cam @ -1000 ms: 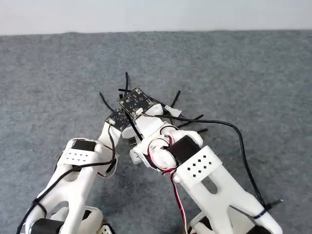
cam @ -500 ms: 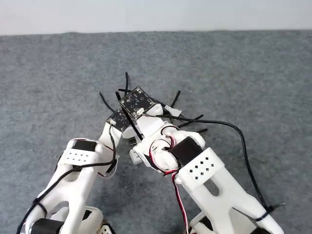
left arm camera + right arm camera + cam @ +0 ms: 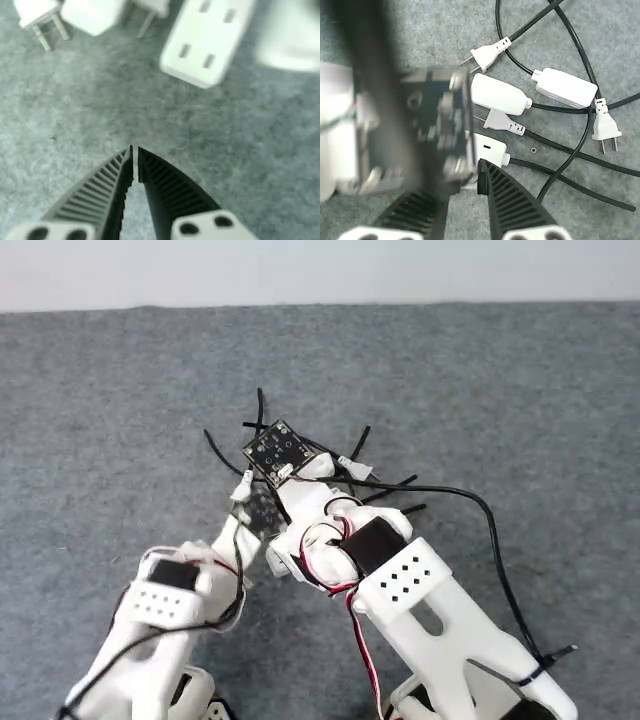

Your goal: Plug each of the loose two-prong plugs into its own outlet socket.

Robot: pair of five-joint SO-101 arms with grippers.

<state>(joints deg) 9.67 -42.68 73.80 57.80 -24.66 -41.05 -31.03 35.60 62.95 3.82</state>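
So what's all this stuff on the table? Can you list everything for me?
two-prong plugs: three, white, loose on the mat, each on a cable
outlet sockets: three, white blocks, lying among the plugs
cables: several, black, crossing one another around the plugs
mat: one, grey, covering the table
left arm: one, white, at the near edge
right arm: one, white, beside it
left end effector: one, black, shut and empty, above bare mat short of a socket
right end effector: one, black, raised well above the mat
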